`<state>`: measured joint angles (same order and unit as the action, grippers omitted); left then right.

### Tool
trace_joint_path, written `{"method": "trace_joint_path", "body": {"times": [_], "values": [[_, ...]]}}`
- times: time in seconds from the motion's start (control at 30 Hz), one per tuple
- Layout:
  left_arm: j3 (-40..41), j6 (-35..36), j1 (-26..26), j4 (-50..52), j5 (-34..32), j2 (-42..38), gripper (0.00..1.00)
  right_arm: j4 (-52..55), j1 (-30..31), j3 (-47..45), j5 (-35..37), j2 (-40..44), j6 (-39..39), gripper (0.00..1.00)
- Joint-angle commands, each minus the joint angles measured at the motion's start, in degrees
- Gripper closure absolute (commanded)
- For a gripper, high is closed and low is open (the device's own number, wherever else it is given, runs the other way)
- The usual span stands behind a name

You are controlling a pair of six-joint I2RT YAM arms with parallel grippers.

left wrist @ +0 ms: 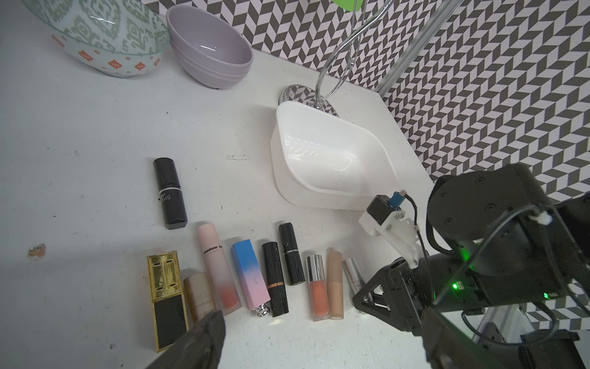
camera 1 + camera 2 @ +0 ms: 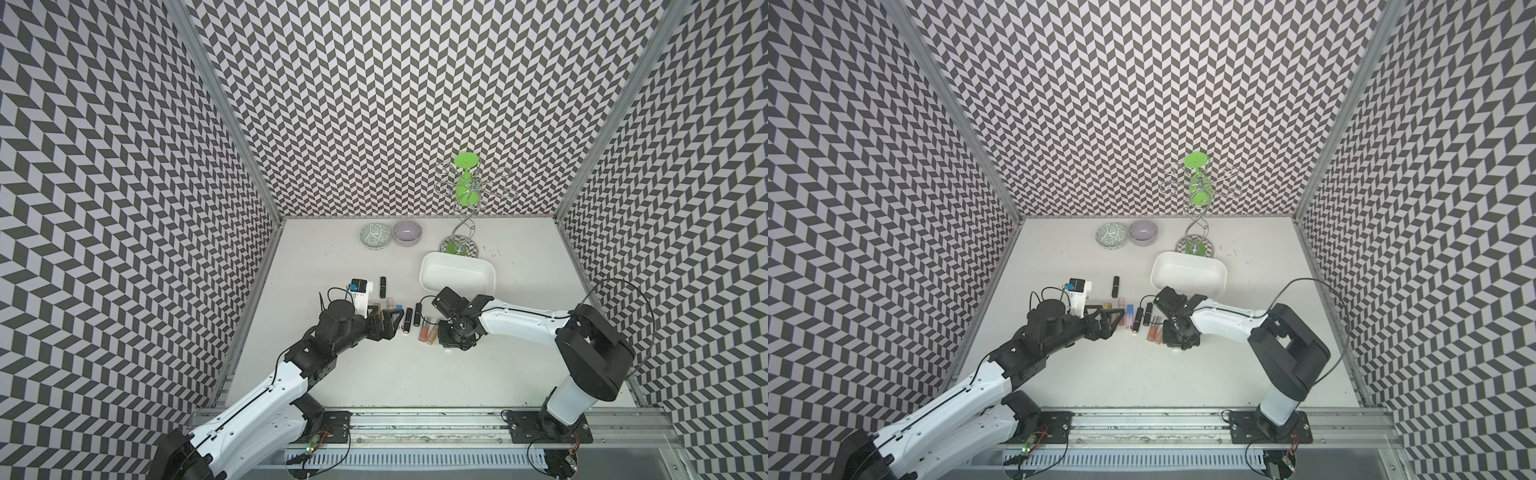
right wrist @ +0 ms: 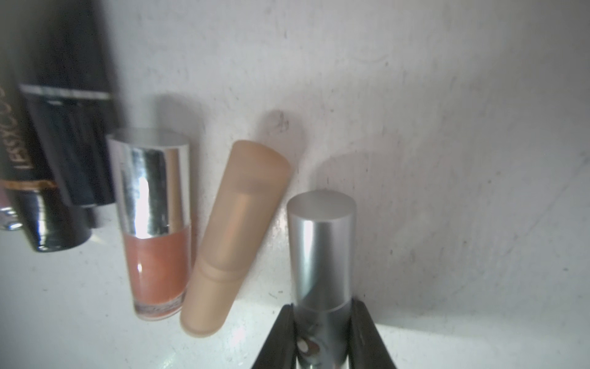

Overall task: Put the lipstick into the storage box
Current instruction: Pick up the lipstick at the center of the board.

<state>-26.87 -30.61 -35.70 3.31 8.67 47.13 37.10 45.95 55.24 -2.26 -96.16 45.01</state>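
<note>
A row of several lipsticks [image 1: 255, 278] lies on the white table, left of and nearer than the white storage box [image 2: 457, 272], which is empty in both top views [image 2: 1187, 272]. The silver lipstick [image 3: 321, 249] is at the row's right end, beside a beige tube [image 3: 236, 242]. My right gripper [image 3: 323, 306] points down at the table and is shut on the silver lipstick, one black finger on each side. My left gripper [image 2: 386, 311] stands open, well above the row's left end, holding nothing. One black lipstick [image 2: 382, 283] lies apart behind the row.
A green-patterned bowl [image 2: 375, 236] and a lilac bowl [image 2: 407, 232] stand at the back. A chrome wire stand [image 2: 465, 232] carrying a green cup [image 2: 464, 187] rises just behind the storage box. Chevron walls enclose the table on three sides.
</note>
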Motion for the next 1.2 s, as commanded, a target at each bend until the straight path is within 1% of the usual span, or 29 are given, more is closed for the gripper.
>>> {"method": "trace_joint_path", "body": {"times": [0.0,0.23,0.33,0.4,0.5,0.6,0.67,0.77,0.87,0.97,1.07,1.17], "values": [[0.07,-0.44,0.14,-0.76,-0.10,0.54,0.01,0.60,0.28,0.57,2.14,0.27,-1.06,0.78],[-1.43,-0.03,0.15,-1.05,0.28,1.80,0.01,-0.05,0.19,0.30,2.40,5.04,-3.47,0.79],[-3.09,0.63,0.28,-1.00,0.86,2.25,0.01,-1.07,-0.11,0.65,0.22,9.19,-6.20,0.79],[-4.82,1.12,0.44,-0.77,1.42,2.76,0.01,-2.71,-0.73,0.72,-2.71,12.51,-8.11,0.79],[-8.47,1.67,1.46,-0.88,4.65,4.37,0.01,-6.45,-2.86,0.48,-8.92,18.12,-10.29,0.79],[-13.51,1.72,3.12,-1.69,10.13,6.71,0.01,-11.44,-8.08,-0.04,-20.28,22.50,-12.47,0.79],[-16.81,1.03,3.45,-4.24,14.49,8.55,0.01,-14.79,-11.99,-0.68,-27.08,24.76,-13.06,0.79],[-20.39,-2.91,3.54,-9.71,21.31,11.75,0.01,-19.20,-15.93,-1.79,-35.52,26.74,-13.48,0.79],[-23.08,-7.67,3.62,-14.34,27.88,15.70,0.01,-20.81,-18.02,-1.55,-40.96,27.14,-13.99,0.79],[-24.87,-10.81,3.54,-16.58,32.84,19.20,0.01,-23.69,-18.42,-1.80,-43.77,27.90,-13.11,0.79],[-25.18,-12.17,3.49,-17.68,35.80,21.48,0.01,-27.48,-18.58,-2.37,-45.52,28.66,-11.18,0.79],[-25.17,-12.19,3.46,-16.94,36.33,22.78,0.03,-30.90,-18.57,-2.95,-47.07,28.79,-9.20,0.79]]}}
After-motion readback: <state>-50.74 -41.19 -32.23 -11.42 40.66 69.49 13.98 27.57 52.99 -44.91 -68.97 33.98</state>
